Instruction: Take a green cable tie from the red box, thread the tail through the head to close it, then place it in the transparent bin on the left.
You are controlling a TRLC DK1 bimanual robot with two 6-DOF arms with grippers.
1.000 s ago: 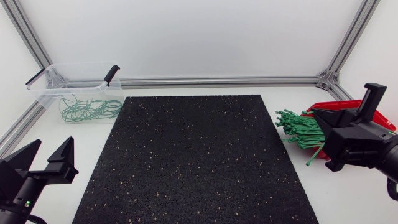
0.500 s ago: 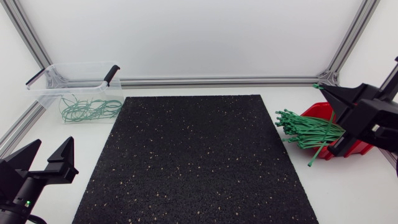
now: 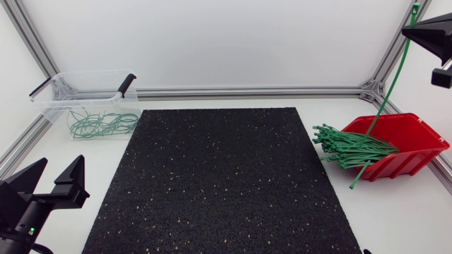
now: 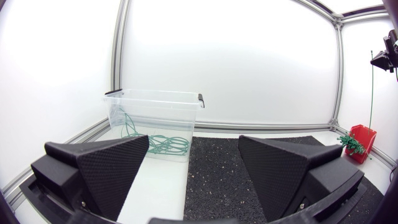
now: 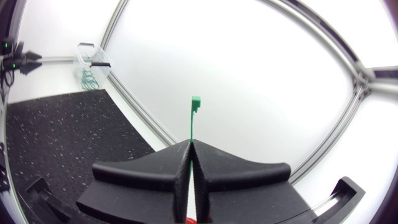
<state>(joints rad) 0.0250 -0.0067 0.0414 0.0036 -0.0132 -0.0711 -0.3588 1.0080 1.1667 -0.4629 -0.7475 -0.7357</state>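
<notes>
Green cable tie (image 3: 397,67) is clamped between the two fingers of the right gripper (image 3: 409,29), which are pressed together on it from both sides. In the right wrist view the tie's square head (image 5: 195,102) stands just above the meeting fingertips of that gripper (image 5: 191,163). The gripper is high up, beyond the far right corner of the black rubber mat (image 3: 226,183). The tie hangs down from it toward the red box (image 3: 406,152); contact between tail and box cannot be determined.

The red box rests just beside the mat's right edge. A bundle of green cable ties (image 3: 349,148) spills from it toward the mat.

The transparent bin (image 3: 49,106) stands off the mat's far left corner and contains closed green tie loops (image 3: 99,123).

The left gripper (image 3: 58,169) is beside the mat's near left corner, fingers spread wide apart with nothing between them (image 4: 194,140).
</notes>
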